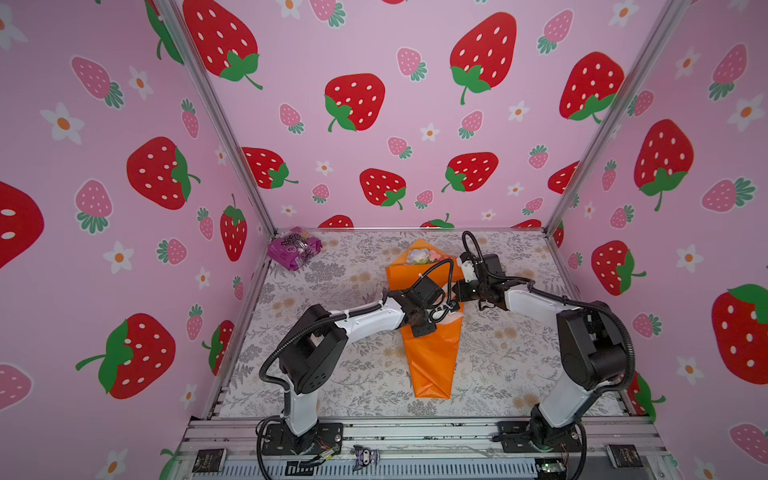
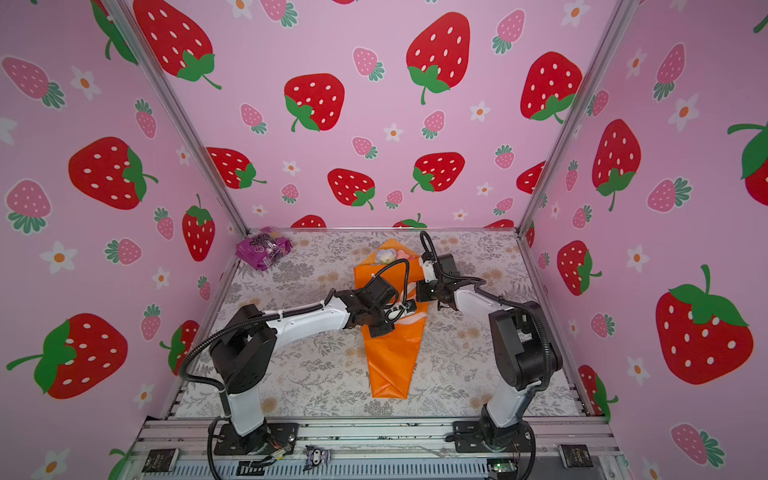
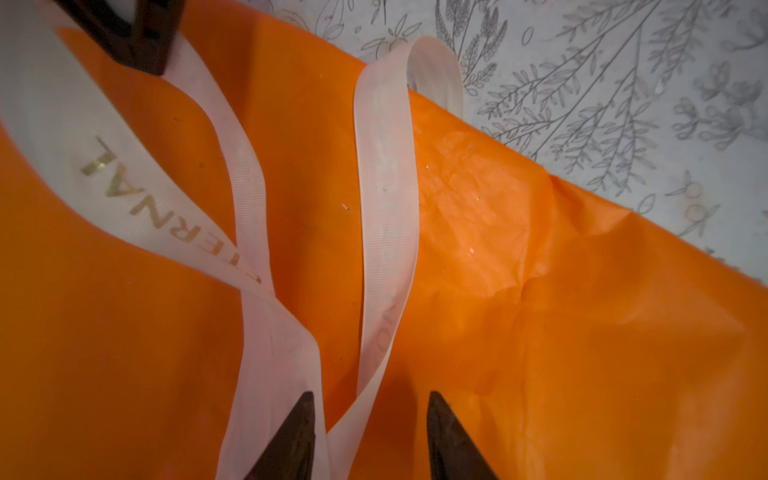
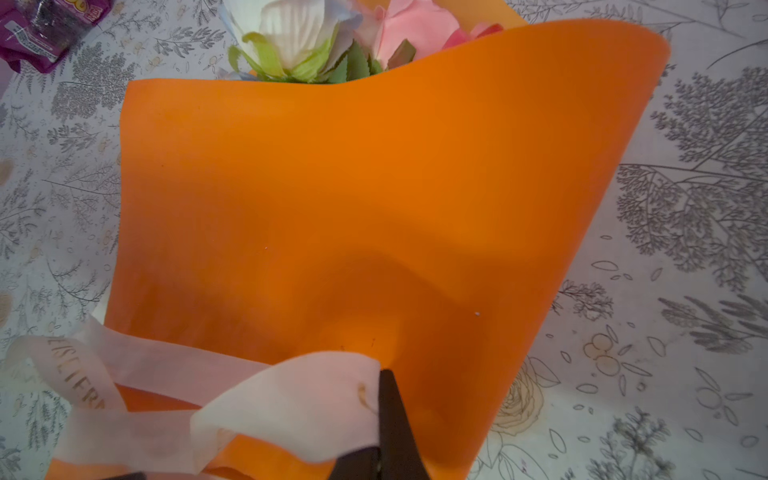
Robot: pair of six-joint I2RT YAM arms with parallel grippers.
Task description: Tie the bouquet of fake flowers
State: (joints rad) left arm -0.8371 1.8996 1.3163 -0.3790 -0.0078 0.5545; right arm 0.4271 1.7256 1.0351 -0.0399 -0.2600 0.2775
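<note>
The bouquet of fake flowers [image 1: 432, 357] [image 2: 392, 357] lies in the middle of the table, wrapped in an orange paper cone [image 4: 353, 187]. Its white and pink roses [image 4: 299, 29] point toward the back wall. A pale ribbon [image 3: 386, 199] [image 4: 291, 399] with gold letters crosses the wrap in loose loops. My left gripper [image 3: 372, 415] [image 1: 445, 309] hovers over the cone's middle. Its jaws are apart and a ribbon strand runs between them, close to one finger. My right gripper [image 4: 380, 399] [image 1: 456, 292] is shut, pinching a ribbon end just above the paper, close beside the left one.
A crinkly purple packet [image 1: 294, 248] [image 2: 262, 248] lies in the back left corner of the floral-patterned table [image 1: 353, 374]. Pink strawberry-print walls [image 1: 124, 208] enclose three sides. The arm bases stand on a metal rail [image 1: 415, 432] at the front edge.
</note>
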